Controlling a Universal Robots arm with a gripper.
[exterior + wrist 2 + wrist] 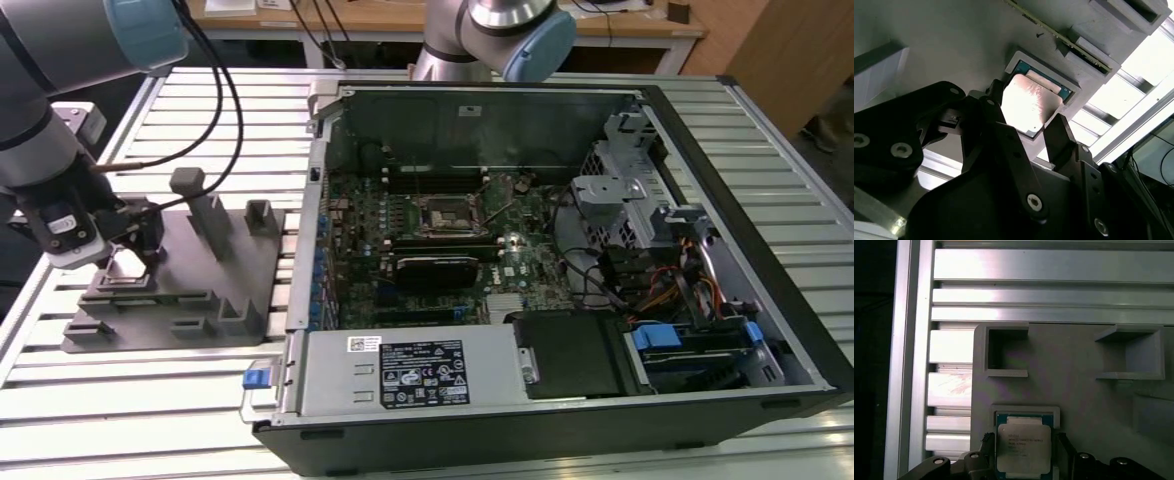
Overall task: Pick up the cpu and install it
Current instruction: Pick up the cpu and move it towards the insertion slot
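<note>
Look to the exterior view's left for the claw (127, 248), down low over the grey holder block (200, 295) on the slatted counter (134, 400), well apart from the socket (447, 215) inside the open computer case (781, 330). Find the cpu (1024, 447) in both wrist views, lying flat, silver top up, in a shallow square pocket of that block. Read the claw as open: fingers (1061, 137) spread barely wider than the cpu, one just beside each of two opposite edges, holding nothing so far as can be judged.

Treat the step in hand as the grasp itself. Keep the claw centred on the cpu, with equal slivers of gap on both sides, to avoid shoving it sideways against the pocket wall on closing. Go low enough to catch the green board edge or the flank of the metal lid, not merely the top rim, yet stop short of jamming fingertips on the pocket's raised border. Close slowly and squarely; expect a thin, hard, slippery part, likely to tilt or pop loose under a skewed squeeze. Hold the fingers parallel to the cpu's edges, roughly as seen in the first wrist view. Avoid heavy force: little material to grip, and presumably delicate contacts underneath. Cannot tell from these views how deep the fingertips sit relative to the pocket floor, so check that before committing.
</note>
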